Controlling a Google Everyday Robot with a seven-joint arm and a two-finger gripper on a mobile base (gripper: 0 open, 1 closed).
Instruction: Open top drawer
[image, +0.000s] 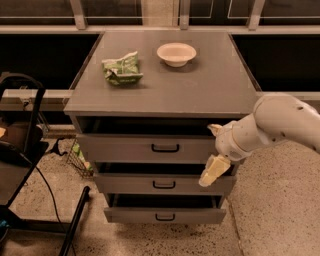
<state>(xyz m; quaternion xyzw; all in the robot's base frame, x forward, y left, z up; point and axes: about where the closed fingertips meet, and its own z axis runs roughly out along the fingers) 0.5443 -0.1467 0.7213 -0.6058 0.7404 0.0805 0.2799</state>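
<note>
The top drawer (125, 149) is the widest grey front of three, just under the cabinet top, with a small black bar handle (165, 148) at its centre. A dark gap shows above it. My gripper (214, 151) hangs on a white arm (280, 125) coming in from the right. It is in front of the right end of the top drawer, right of the handle and apart from it. Its cream fingers (212, 171) stand apart, one above the other, with nothing between them.
The middle drawer (164, 184) and bottom drawer (165, 216) sit below. A white bowl (176, 53) and a crumpled green bag (122, 68) lie on the cabinet top (200, 90). A black stand (20, 150) with cables is at the left, on speckled floor.
</note>
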